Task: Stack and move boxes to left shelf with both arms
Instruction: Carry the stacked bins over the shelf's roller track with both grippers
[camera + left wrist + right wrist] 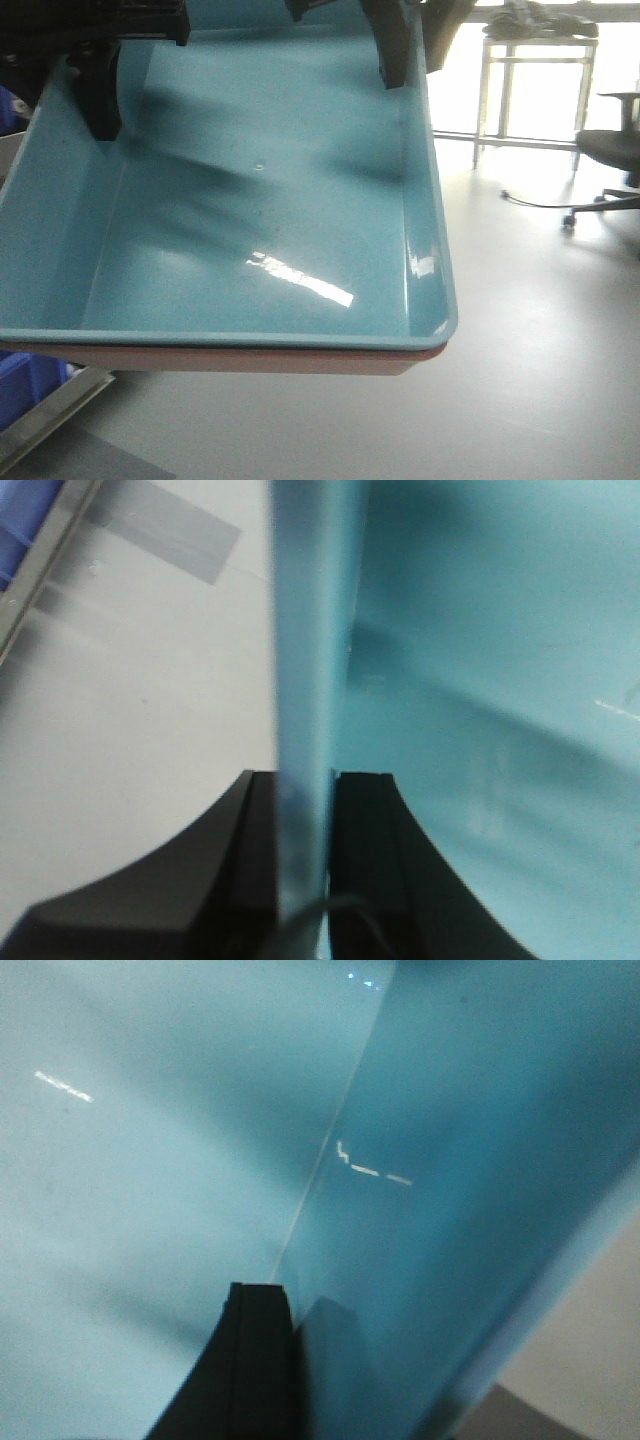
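The light sky blue bin (260,200) fills the front view, nested inside the salmon pink bin, of which only a rim strip (300,360) shows beneath. The stack hangs above the floor. My left gripper (85,105) is shut on the blue bin's left wall; in the left wrist view the wall (305,630) runs between its black fingers (305,790). My right gripper (408,62) is shut on the right wall; its inner finger (260,1350) lies against the wall (430,1210). A steel bar (50,410) of the left shelf shows at lower left; no rollers are visible.
A dark blue crate (25,385) sits behind the steel bar. A metal-framed table (540,60) and an office chair (615,140) stand at the back right, with a cable (540,200) on the pale floor. Grey tape (170,540) marks the floor near the shelf rail.
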`<state>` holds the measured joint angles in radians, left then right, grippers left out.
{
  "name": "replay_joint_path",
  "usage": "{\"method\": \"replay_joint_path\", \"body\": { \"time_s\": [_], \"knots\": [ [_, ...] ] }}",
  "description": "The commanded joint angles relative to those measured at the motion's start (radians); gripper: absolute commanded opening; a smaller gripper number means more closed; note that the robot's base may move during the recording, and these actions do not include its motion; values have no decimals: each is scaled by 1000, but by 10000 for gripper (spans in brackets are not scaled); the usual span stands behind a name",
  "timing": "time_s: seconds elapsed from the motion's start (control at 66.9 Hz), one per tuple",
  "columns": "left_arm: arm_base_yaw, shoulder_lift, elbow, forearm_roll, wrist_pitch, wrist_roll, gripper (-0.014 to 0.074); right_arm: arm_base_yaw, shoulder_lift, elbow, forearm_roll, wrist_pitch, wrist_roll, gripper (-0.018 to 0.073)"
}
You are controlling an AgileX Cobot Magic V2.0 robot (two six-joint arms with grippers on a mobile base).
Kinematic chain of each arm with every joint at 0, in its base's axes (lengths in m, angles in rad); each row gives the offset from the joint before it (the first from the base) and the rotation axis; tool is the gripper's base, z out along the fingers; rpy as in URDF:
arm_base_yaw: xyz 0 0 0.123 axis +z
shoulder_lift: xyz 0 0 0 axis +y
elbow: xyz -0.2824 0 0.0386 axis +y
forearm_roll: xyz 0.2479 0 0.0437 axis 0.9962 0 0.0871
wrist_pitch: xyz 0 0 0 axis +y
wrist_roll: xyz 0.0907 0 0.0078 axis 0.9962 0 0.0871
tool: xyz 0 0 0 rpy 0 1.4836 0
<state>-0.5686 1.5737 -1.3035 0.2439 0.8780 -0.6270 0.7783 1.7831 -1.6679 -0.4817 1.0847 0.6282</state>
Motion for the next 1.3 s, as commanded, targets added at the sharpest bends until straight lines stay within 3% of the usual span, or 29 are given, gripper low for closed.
{"method": "replay_joint_path", "body": {
  "time_s": [0.0, 1.285],
  "knots": [
    [-41, -47, -62, -95, -233, -13, -10, 42, -49, -43, 95, -192, -19, 55],
    [-41, -47, -62, -95, -233, -13, -10, 42, -49, -43, 95, -192, -19, 55]
  ]
}}
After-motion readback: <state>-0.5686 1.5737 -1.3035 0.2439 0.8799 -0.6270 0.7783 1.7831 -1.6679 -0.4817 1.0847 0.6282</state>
